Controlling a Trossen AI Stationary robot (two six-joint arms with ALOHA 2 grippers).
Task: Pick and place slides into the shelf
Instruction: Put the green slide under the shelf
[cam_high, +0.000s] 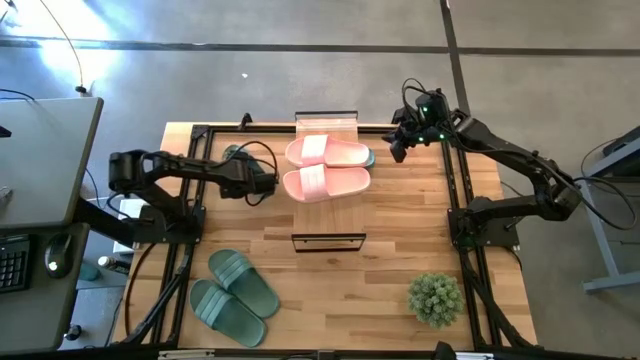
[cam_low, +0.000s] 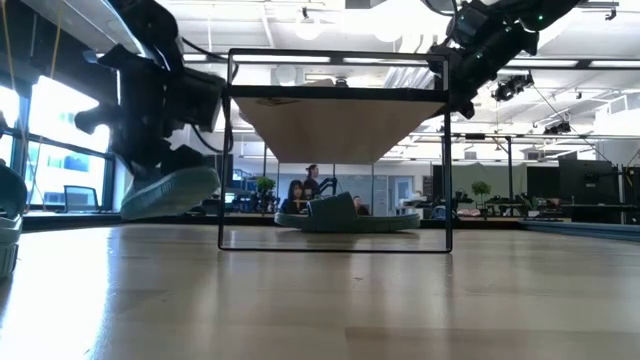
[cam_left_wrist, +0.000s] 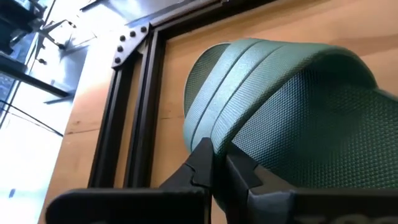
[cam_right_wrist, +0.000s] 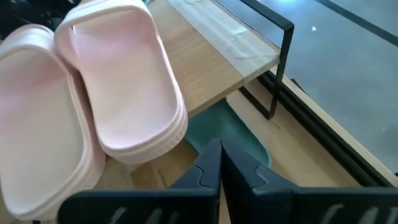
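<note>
My left gripper (cam_high: 241, 166) is shut on a sage-green slide (cam_high: 232, 152) left of the shelf (cam_high: 328, 240). The low view shows this slide (cam_low: 170, 190) lifted and tilted. Two pale pink slides (cam_high: 327, 152) (cam_high: 325, 183) lie on the shelf's wood top. Another green slide (cam_right_wrist: 227, 134) lies under the shelf at its right side. Two more green slides (cam_high: 243, 282) (cam_high: 225, 311) lie on the table's near left. My right gripper (cam_high: 398, 151) is shut and empty, hovering right of the shelf, above the level of its top. My left gripper pinches the green slide's ribbed strap (cam_left_wrist: 214, 144) at its edge between its two fingers (cam_left_wrist: 200, 163). The slide is lifted clear of the table and hangs tilted below the gripper (cam_low: 165, 150).
A small potted plant (cam_high: 435, 298) stands at the table's near right. A black metal frame (cam_high: 200, 135) runs along the table's edges. The wood between the shelf and the plant is bare. People sit in the room beyond the table (cam_low: 300, 195).
</note>
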